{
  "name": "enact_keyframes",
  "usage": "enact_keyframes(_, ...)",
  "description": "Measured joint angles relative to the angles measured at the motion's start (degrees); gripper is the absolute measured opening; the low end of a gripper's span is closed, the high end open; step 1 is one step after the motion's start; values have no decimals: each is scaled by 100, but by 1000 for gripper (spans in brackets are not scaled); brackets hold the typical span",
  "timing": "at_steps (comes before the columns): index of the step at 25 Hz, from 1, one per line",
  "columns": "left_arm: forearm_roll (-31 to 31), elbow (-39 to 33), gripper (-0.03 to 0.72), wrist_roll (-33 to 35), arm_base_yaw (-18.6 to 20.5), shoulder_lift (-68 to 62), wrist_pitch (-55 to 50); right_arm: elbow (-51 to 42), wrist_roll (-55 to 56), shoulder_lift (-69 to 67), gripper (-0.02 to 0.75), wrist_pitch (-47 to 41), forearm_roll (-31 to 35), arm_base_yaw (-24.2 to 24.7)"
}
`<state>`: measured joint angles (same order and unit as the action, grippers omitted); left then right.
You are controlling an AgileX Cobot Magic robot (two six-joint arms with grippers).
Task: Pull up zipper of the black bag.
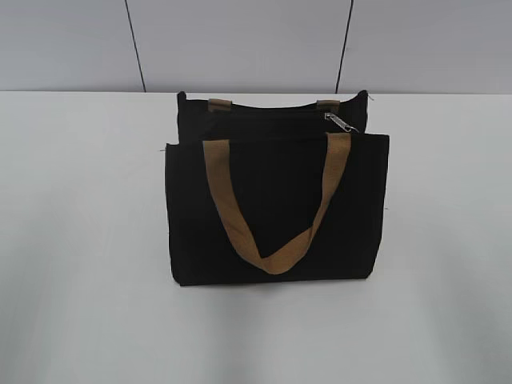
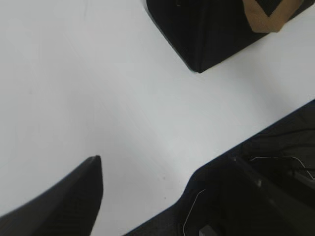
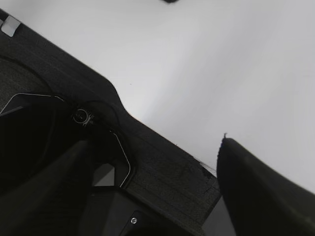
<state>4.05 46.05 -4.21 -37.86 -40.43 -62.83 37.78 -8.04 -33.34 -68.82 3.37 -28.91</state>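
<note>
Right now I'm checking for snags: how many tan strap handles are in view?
2: front tan webbing handle drapes down the black fabric bag's face; rear handle shows only two ends.

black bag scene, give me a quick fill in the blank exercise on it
1. The bag stands on a ____ table.
2. The bag's handle strap is ____ in colour.
3. In the exterior view, the silver zipper pull sits near the bag's top ____ corner.
4. The number of grippers touching the bag is ____.

Missing words: white; tan; right; zero
</note>
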Motion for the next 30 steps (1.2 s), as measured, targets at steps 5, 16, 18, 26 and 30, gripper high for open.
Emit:
enact_keyframes(5, -82, -173, 564, 83, 0, 1034, -592, -504, 133, 709, 593, -73, 0, 0)
enact_keyframes(16, -515, -1405, 546, 566, 0, 2480, -69, -923, 100, 1297, 593, 226, -6, 0)
enact_keyframes(18, -531, -1473, 546, 601, 0, 2474, 101, -1044, 28, 1297, 593, 492, -6, 0)
enact_keyframes(26, -531, -1492, 545, 630, 0, 2435, 166, -1085, -64, 1240, 593, 600, -5, 0)
enact_keyframes(30, -531, -1492, 545, 634, 14, 2435, 166, -1085, -64, 1240, 593, 607, 0, 12)
